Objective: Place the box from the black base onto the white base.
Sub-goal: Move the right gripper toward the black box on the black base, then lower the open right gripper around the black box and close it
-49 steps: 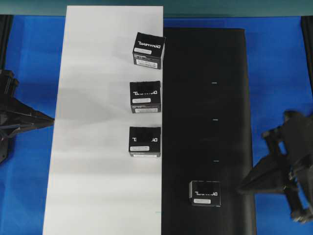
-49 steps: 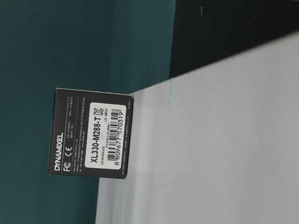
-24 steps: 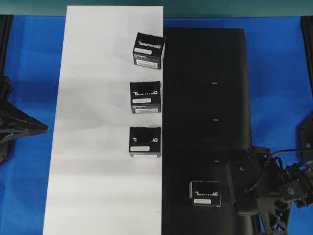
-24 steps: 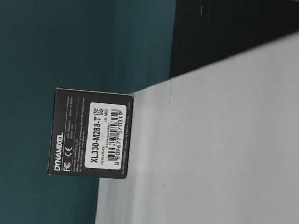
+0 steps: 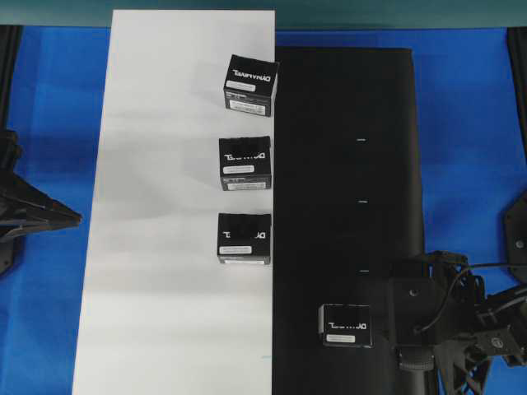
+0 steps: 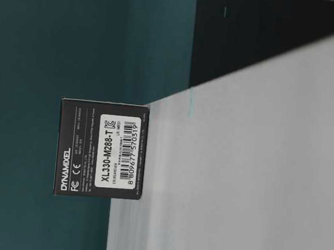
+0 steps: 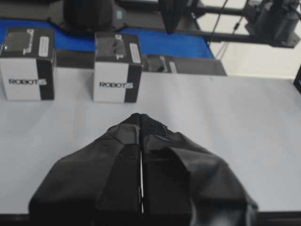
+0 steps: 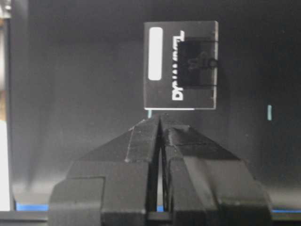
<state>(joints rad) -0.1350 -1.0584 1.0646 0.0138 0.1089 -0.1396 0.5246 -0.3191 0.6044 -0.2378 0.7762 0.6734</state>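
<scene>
Overhead exterior view: one box (image 5: pixel 346 324) sits on the black base (image 5: pixel 346 164), three matching boxes (image 5: pixel 244 163) on the white base (image 5: pixel 165 206). The right gripper (image 8: pixel 160 117), jaws nearly together and empty, hovers just beside the box. The left gripper (image 7: pixel 140 115) is closed, holding nothing.

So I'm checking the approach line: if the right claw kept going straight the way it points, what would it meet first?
Probably the box on the black base: in the right wrist view it sits just beyond the nearly shut right claw, though height above the sheet is unclear.
</scene>
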